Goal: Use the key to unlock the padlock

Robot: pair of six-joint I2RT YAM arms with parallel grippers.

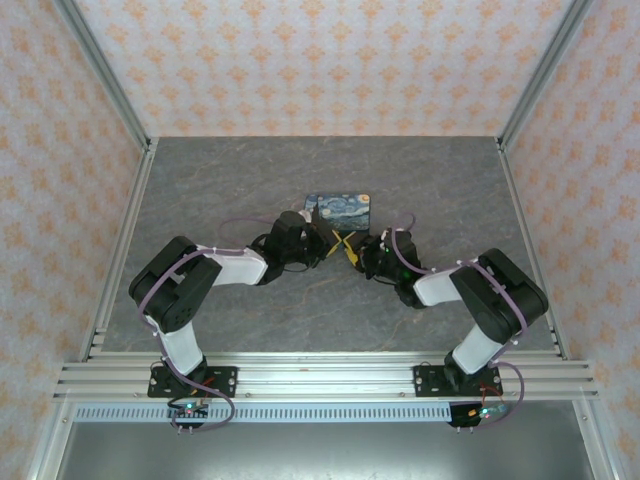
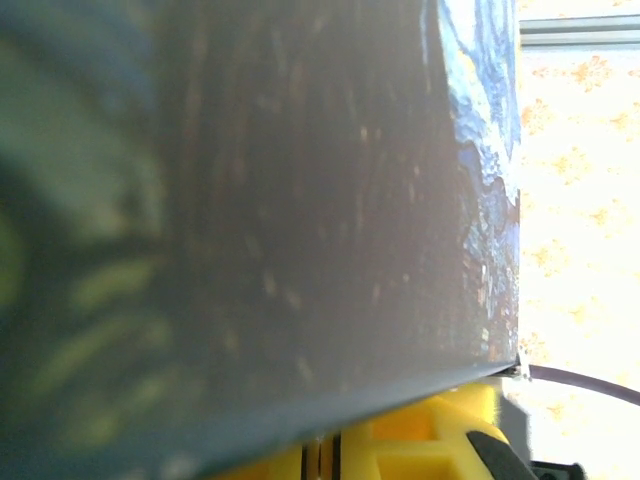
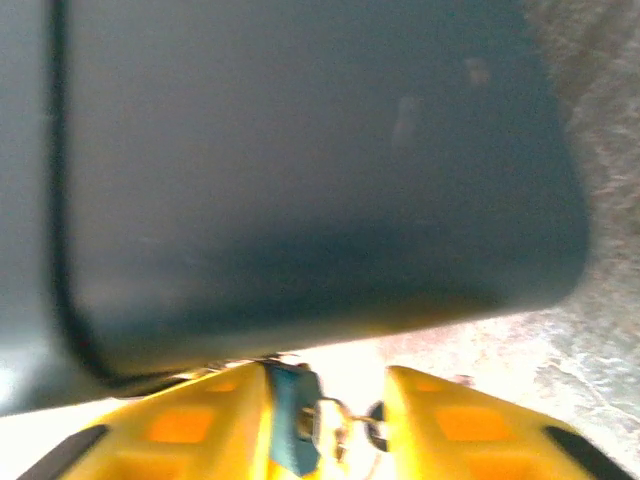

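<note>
At the middle of the table, just in front of the box, the right gripper has its yellow jaws parted, clamping nothing. The little teal padlock sits in the gap, lying against the finger on the left of the wrist view. Beside it are some small metal bits, too blurred for me to say whether they are key or shackle. Straight ahead of those fingers is the dark side of the starry-print box, with the grey stone-look table beyond its rounded corner. The left gripper comes in from the other side, its tips crossing the right one's. It is clenched tight, pressed close to the box wall, and I cannot tell what, if anything, it pinches. Orange-patterned walls surround the table.
</note>
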